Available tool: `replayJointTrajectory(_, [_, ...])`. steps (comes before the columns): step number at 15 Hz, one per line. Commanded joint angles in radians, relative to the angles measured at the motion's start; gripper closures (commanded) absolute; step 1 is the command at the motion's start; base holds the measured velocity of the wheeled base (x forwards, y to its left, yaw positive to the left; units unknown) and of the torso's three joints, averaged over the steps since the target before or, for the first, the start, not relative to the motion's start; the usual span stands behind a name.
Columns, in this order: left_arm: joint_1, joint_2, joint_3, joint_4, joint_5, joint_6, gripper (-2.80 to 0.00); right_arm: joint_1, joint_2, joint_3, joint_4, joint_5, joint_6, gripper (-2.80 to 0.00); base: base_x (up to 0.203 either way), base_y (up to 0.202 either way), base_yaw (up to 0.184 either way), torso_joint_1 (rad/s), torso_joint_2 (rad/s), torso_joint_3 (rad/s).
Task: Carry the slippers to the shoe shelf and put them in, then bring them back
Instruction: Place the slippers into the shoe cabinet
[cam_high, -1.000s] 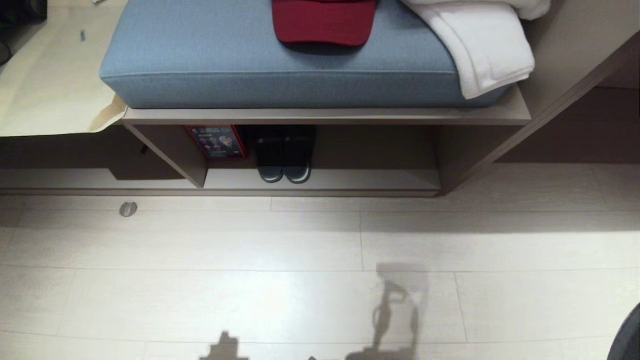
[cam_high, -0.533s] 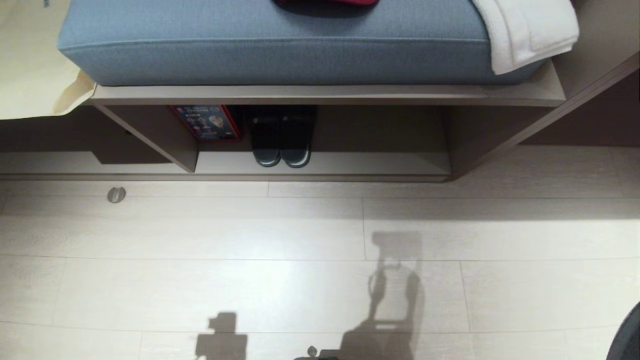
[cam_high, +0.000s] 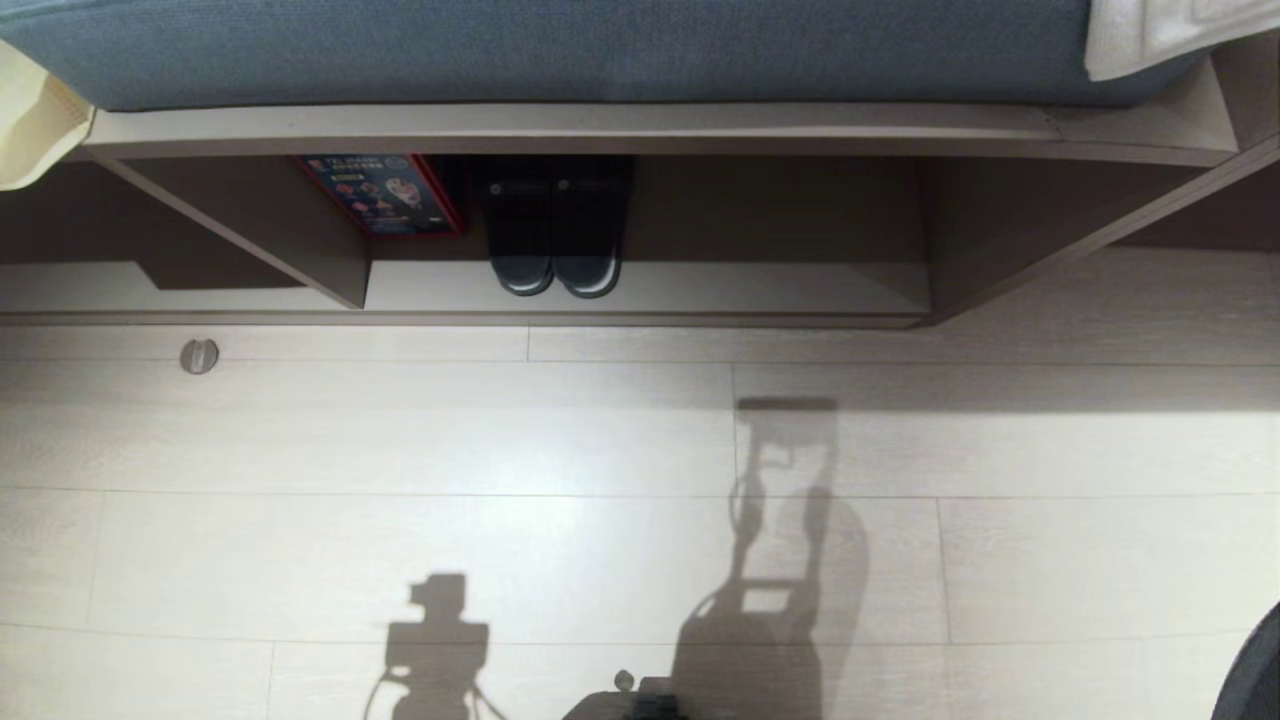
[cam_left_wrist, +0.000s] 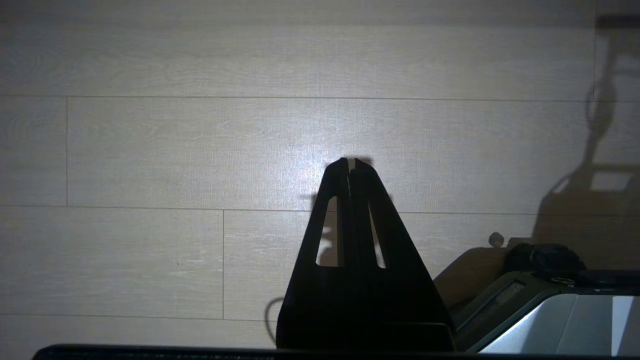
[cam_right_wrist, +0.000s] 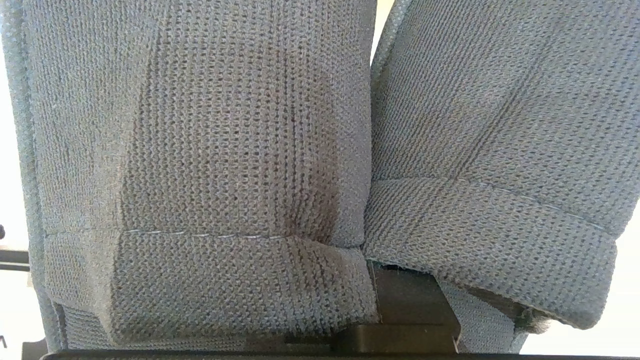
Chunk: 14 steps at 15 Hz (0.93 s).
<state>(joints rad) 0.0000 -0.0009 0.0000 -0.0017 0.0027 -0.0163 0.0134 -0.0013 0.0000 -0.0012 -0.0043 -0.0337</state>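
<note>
Under the shoe shelf (cam_high: 640, 290), black slides (cam_high: 552, 240) point outward, lengthwise front-to-back.

This looks like a home entryway or bedroom corner. A low shoe shelf (cam_high: 640, 290) of taupe wood-grain board runs along the far edge of a pale plank floor (cam_high: 560, 450), with a padded blue seat cushion (cam_high: 540, 50) laid on its top board and a white towel (cam_high: 1150, 30) draped over the cushion's right end. Inside the cubby, near its left divider, a pair of dark slides (cam_high: 553, 245) stands beside a red-edged printed box (cam_high: 378, 192), the sort of things kept by a door.
</note>
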Motion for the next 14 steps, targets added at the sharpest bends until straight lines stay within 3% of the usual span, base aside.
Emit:
replayJointTrajectory(1, [0.001,-0.001,0.002,0.0,0.0,-0.001,0.0,0.0,0.001,0.0,0.0,0.0,-0.002,0.0,0.0,0.0,0.0,0.007,0.0,-0.198])
replayJointTrajectory(14, [0.0,0.001,0.0,0.0,0.0,-0.001,0.0,0.0,0.003,0.0,0.001,0.007,-0.035,0.0,0.0,0.0,0.0,0.002,0.0,-0.197])
